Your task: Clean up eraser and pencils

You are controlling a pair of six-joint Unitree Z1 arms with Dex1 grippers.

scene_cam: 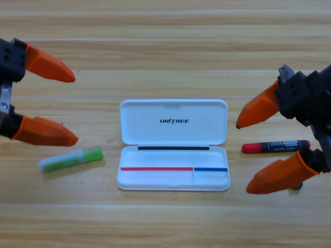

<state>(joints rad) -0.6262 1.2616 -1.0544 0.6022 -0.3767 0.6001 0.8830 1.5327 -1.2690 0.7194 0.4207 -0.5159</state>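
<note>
We observe the left end effector (72, 109) at the left edge of the desk (165, 31) with its orange jaws apart, holding nothing, above the green stick (71, 159) lying left of the open white case (174, 144). The right end effector (242, 157) is likewise spread and empty, its jaws straddling the red-capped black marker (275, 146) lying just right of the case. We cannot locate the eraser.

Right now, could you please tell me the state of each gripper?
Left gripper: open, holding nothing, at the left edge above the green stick.
Right gripper: open, holding nothing, its jaws either side of the black marker.
</note>
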